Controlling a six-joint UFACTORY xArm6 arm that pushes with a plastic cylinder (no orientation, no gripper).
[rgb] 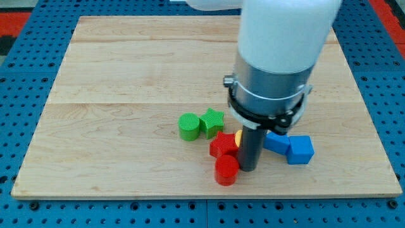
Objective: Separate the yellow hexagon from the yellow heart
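My tip (248, 169) rests on the wooden board (126, 76) at the lower middle of the view. Only a small sliver of a yellow block (238, 137) shows, just left of the rod and against the red star (222, 144). Its shape cannot be made out. The rest of the yellow is hidden behind the rod and the arm's body. I cannot tell whether one or two yellow blocks are there. The tip stands right beside the red cylinder (226, 170), on its right.
A green cylinder (188, 126) and a green star (212, 120) sit together left of the rod. Two blue blocks (275, 142) (300, 150) lie touching just right of the rod. The board's bottom edge is close below the red cylinder.
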